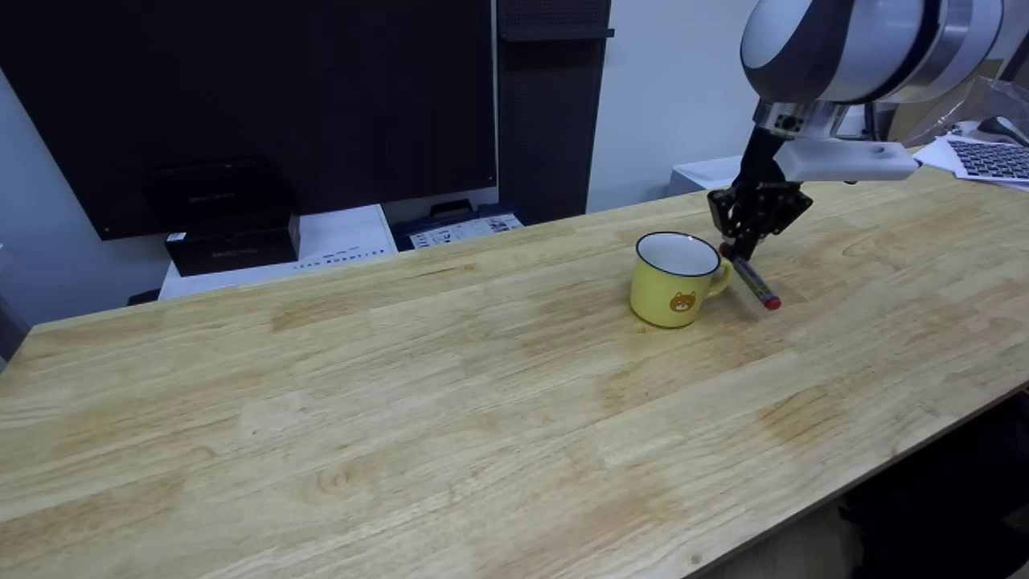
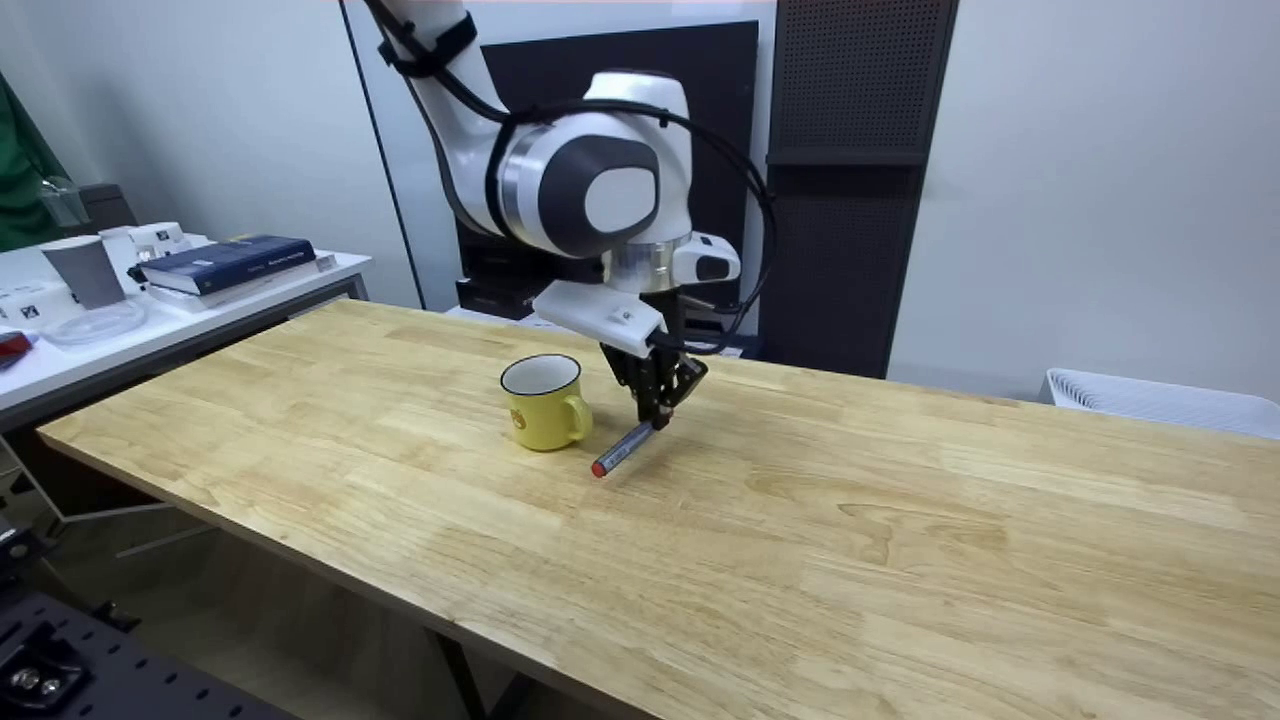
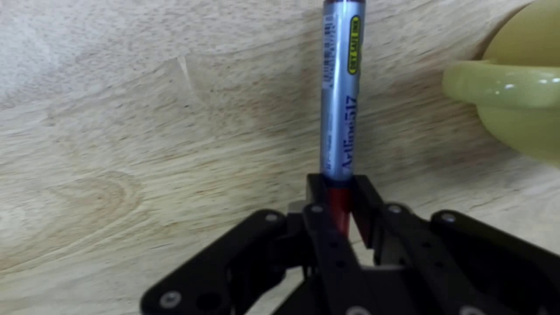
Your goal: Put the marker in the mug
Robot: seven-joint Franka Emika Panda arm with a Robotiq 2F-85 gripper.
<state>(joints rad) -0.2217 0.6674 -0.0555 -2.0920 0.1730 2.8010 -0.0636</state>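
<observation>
Marker. One, slim; silver-grey barrel lettered "Artline 517", with a barcode and a yellow label; red at both ends. It was outside the mug, just beside it on the handle side, held in the tool by one red end; the other end pointed away from the tool. Whether that free end touched the counter could not be told.

Tool. Black, two-fingered; clenched on the marker. In the wrist view its fingers stood one on either side of the red section, against it.

Mug. One, small and squat; yellow outside, white inside, thin dark rim, an orange animal face on the side. It stood upright on the counter, its loop handle turned toward the tool. In the wrist view only part of it showed, at the right edge, with bare wood between handle and marker.

Counter. Long, pale, wood-grained; it bore the mug in both exterior views.

Arm. White and dark grey, extended over the counter; a black cable looped beside it in an exterior view.

Surroundings. Behind the counter were a black panel and a black box that sat on a white box. In an exterior view, a white desk held a blue book and a grey cup.
</observation>
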